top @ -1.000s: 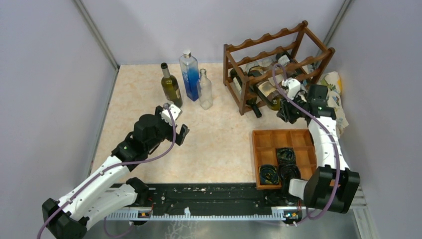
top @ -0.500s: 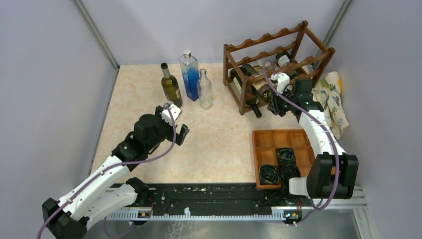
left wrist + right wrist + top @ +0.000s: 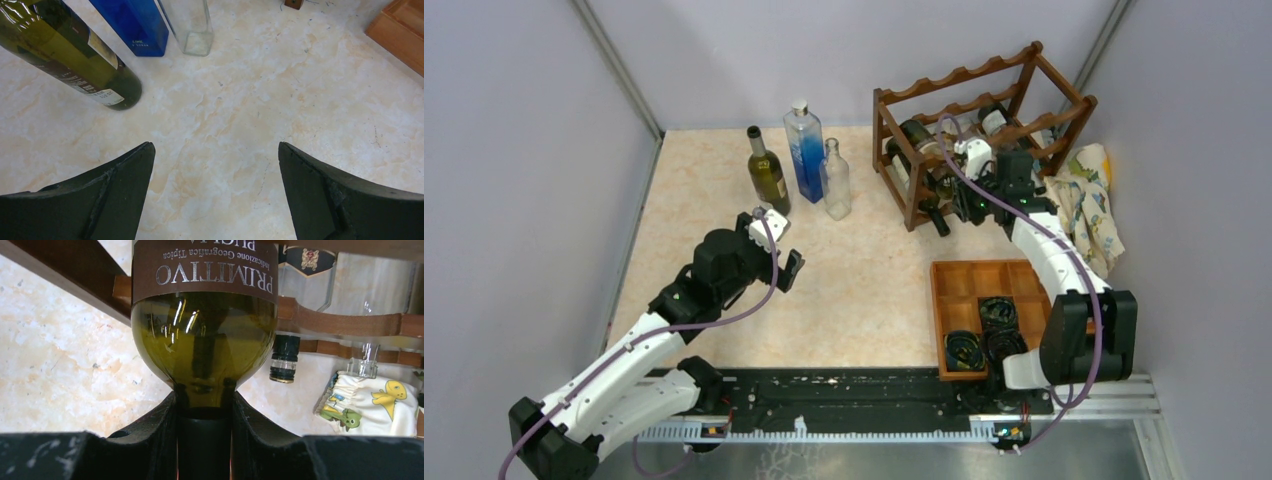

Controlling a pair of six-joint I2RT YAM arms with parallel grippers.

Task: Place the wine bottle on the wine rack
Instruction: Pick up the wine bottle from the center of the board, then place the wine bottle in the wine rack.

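From above, the left arm is folded over the marbled beige bench [image 3: 864, 280] with the left pincer [image 3: 788, 268] spread wide. The right arm is stretched far to the dark reddish-brown scalloped wooden wine rack [image 3: 954, 75], which cradles several lying bottles. The flat wooden compartment tray [image 3: 936, 300] nearer by holds coiled black cables [image 3: 1002, 312]. In the left wrist view the jaws gape apart above bare bench. In the right wrist view the right pincer [image 3: 202, 405] is clamped on the neck of the olive-green glass wine bottle with a brown label [image 3: 202, 335], its body up against the rack's rails.

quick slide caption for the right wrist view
Right gripper holds a green wine bottle by the neck, its body at the wine rack
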